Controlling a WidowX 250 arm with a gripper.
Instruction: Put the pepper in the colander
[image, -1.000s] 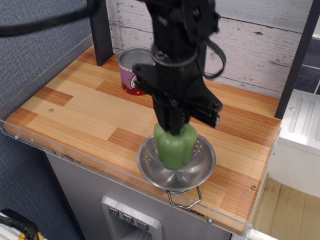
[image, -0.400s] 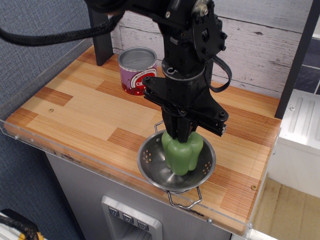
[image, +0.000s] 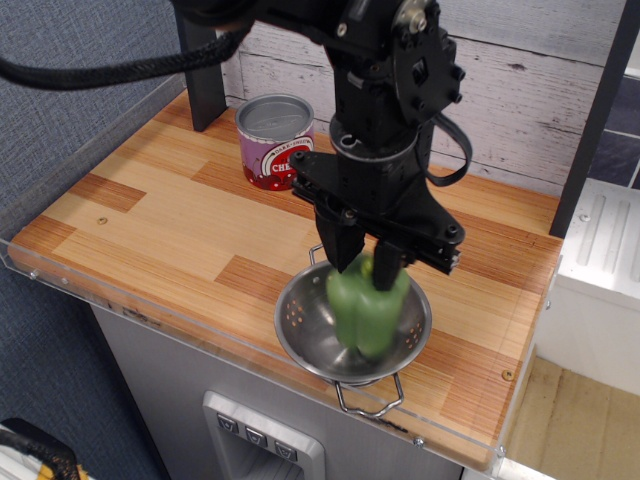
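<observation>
On wooden counter, near front edge: colander, steel, holding pepper, green, blurred. Above it: gripper, black, fingers spread apart either side of pepper top. Behind, well apart: can, purple-red

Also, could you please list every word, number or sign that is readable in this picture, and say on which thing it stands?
"CH": the only clear letters, white on the red band of the can; the rest of that word is hidden behind the arm.
A smaller white line above it on the can: too blurred to read.
Pepper, colander, hand, table: no text visible.
</observation>
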